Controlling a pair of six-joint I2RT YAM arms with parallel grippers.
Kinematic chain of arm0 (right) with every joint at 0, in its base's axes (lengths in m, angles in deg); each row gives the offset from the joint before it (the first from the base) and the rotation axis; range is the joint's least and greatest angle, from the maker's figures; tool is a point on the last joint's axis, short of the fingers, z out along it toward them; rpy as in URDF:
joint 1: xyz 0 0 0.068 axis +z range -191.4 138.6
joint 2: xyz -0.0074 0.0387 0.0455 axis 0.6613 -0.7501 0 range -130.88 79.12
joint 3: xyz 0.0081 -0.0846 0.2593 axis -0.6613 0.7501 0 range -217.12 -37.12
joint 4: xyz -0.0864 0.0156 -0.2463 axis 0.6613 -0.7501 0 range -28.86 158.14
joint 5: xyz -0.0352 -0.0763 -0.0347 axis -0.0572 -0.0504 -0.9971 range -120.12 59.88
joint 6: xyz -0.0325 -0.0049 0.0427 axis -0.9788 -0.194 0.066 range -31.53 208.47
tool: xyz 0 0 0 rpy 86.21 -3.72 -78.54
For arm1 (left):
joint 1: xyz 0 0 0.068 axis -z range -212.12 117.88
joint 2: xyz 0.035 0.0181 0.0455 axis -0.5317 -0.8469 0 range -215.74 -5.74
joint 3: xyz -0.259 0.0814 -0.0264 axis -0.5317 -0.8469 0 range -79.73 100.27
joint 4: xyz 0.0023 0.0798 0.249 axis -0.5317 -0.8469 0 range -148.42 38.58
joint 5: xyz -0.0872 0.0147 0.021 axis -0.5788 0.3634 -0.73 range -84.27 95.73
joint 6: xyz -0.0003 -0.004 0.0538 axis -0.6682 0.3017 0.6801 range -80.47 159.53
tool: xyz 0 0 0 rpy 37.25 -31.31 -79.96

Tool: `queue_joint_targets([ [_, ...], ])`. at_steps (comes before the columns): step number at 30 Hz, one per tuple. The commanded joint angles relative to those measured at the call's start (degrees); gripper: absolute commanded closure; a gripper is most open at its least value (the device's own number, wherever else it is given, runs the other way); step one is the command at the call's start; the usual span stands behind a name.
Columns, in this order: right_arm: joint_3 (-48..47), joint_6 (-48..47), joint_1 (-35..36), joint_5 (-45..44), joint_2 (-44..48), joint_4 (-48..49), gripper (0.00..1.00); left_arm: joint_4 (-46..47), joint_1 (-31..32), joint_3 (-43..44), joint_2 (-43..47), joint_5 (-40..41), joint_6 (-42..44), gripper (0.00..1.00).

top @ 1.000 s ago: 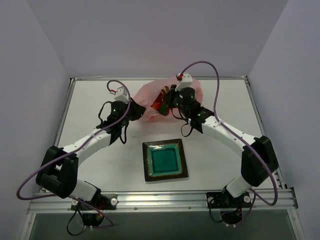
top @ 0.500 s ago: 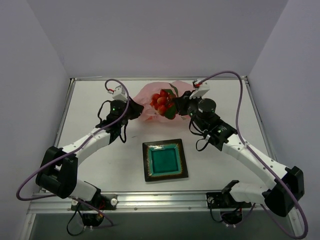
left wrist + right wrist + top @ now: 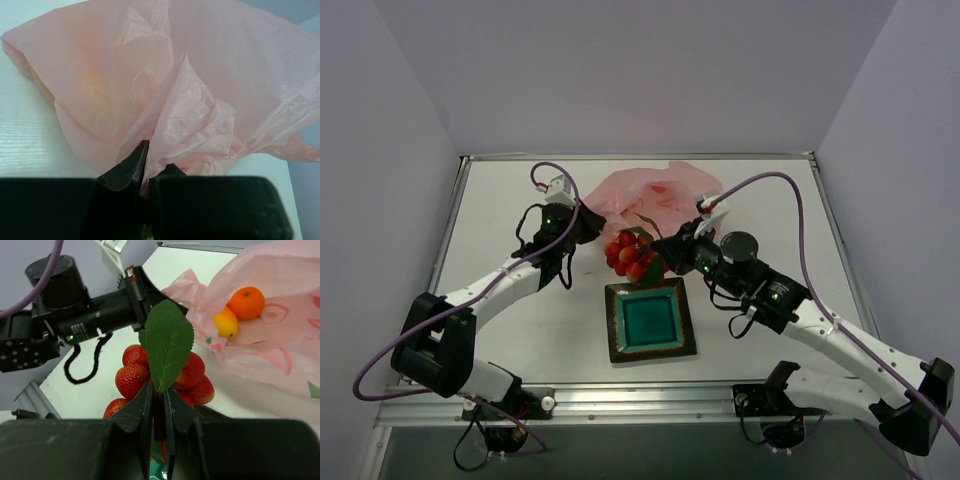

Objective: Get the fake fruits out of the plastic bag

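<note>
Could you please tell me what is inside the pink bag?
An orange and a mango show at the mouth of the bag. Crumpled plastic covers the rest of the inside, so anything deeper is unseen.

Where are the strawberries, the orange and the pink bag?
Glossy red plastic strawberry cluster (image 3: 132, 380): right wrist view, left berry.
Round orange plastic fruit (image 3: 246, 303): right wrist view, its middle.
Crinkly pink plastic bag (image 3: 100, 60): left wrist view, upper sheet.
</note>
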Motion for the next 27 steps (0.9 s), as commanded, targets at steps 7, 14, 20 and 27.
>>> queue_joint_targets([
  [7,9.67,2.39,7.57,-5.64,-0.51,4.03,1.0,1.96,-0.62,3.19,1.07,-0.1,-0.29,0.98],
  [14,12.93,-2.0,7.57,-5.83,-6.31,9.56,1.0,2.05,-0.62,1.87,2.3,-0.18,-0.03,0.98],
  [20,15.83,-1.56,7.66,-6.26,-6.42,7.29,1.0,2.05,-0.54,1.08,2.83,-0.36,0.15,0.98],
  [27,16.1,0.54,7.75,-14.07,1.76,-5.0,1.0,2.4,-0.45,0.9,3.36,-0.62,0.15,0.98],
])
